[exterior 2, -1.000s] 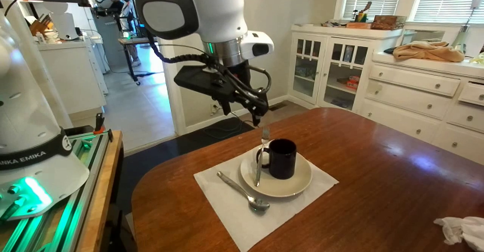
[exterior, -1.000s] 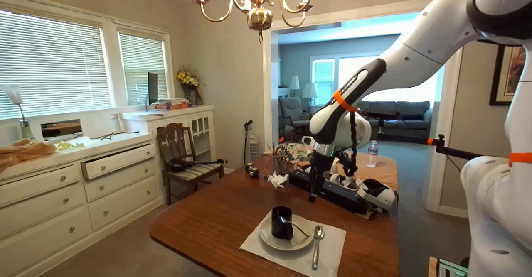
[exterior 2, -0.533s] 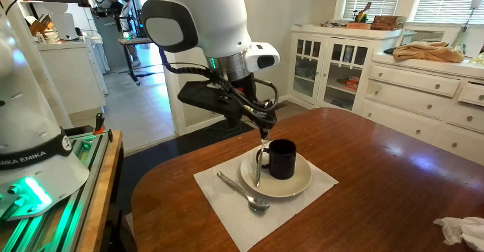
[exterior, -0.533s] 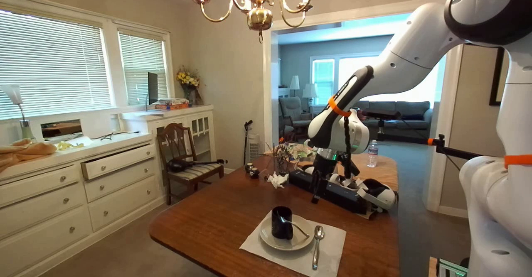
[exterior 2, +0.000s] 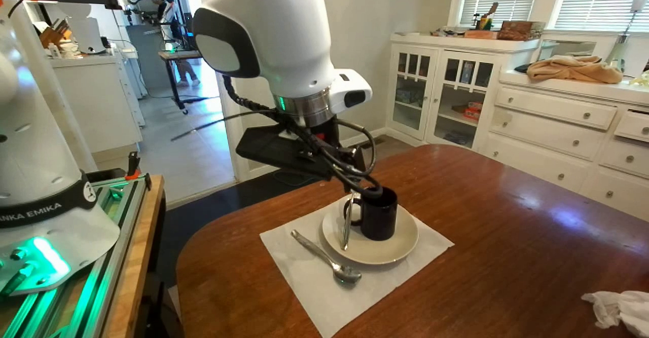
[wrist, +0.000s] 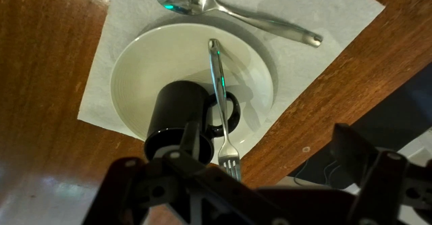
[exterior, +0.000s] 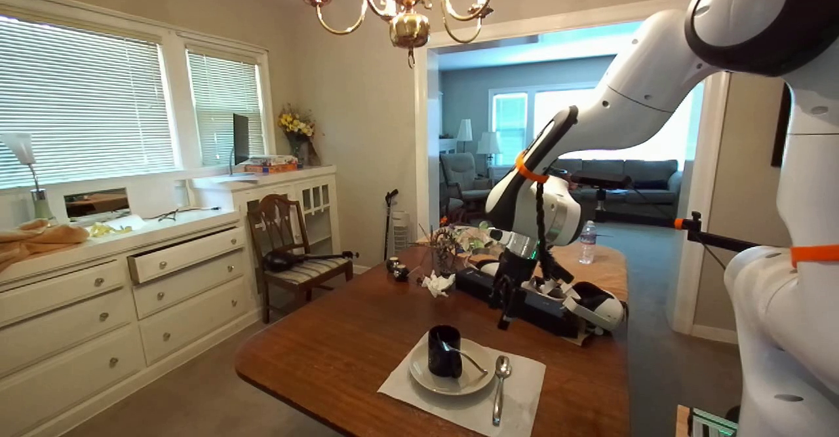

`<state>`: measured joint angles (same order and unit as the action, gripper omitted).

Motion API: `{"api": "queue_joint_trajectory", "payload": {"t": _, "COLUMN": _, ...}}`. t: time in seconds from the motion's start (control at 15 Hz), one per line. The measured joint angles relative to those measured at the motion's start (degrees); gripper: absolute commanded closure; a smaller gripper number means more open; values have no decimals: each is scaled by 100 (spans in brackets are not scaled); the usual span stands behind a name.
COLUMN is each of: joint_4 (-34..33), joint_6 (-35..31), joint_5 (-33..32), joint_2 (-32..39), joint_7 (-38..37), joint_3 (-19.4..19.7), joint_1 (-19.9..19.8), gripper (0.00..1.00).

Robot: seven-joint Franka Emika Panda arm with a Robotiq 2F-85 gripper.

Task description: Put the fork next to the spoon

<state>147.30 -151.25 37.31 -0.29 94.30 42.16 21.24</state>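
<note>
The silvery fork [wrist: 219, 80] leans over the handle of the black mug [wrist: 182, 107] on a white plate [wrist: 141, 59]. Its handle end is on the plate and its pronged end is raised. The fork also shows in both exterior views [exterior: 468, 360] [exterior 2: 348, 221]. The spoon [wrist: 256, 21] lies flat on the white napkin beside the plate, also in both exterior views [exterior: 501, 388] [exterior 2: 324, 259]. My gripper [wrist: 266, 139] is open and empty above the mug and the fork's prongs. The fork lies between the fingers in the wrist view, nearer the left one, which partly hides the prong tips.
The white napkin [exterior 2: 304, 282] lies on the wooden table [exterior 2: 487, 257], near its edge. A dark long box [exterior: 537, 306], a headset [exterior: 600, 306] and a crumpled tissue [exterior: 438, 284] lie farther along the table. A chandelier [exterior: 409, 27] hangs above.
My gripper has moved down toward the mug and the fork's raised prongs and has tilted. In an exterior view it now covers the prongs. The fork, spoon, mug and plate have not moved.
</note>
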Motion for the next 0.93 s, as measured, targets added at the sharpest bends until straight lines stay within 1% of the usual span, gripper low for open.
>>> {"api": "queue_joint_trajectory", "payload": {"t": 0.27, "joint_4": -45, "joint_6": 164, "joint_5": 847, "joint_2": 434, "joint_7": 982, "joint_3": -6, "joint_1": -29, "gripper": 0}}
{"api": "queue_joint_trajectory", "payload": {"t": 0.47, "joint_4": -98, "joint_6": 166, "joint_5": 1524, "joint_2": 752, "joint_7": 1636, "joint_3": -88, "joint_1": -66, "gripper": 0}}
{"api": "queue_joint_trajectory", "payload": {"t": 0.6, "joint_4": -146, "joint_6": 166, "joint_5": 1634, "joint_2": 861, "joint_7": 1745, "joint_3": -122, "joint_1": -88, "gripper": 0}}
{"api": "queue_joint_trajectory", "payload": {"t": 0.93, "joint_4": -183, "joint_6": 168, "joint_5": 1642, "joint_2": 888, "joint_7": 1744, "joint_3": -135, "joint_1": -98, "gripper": 0}}
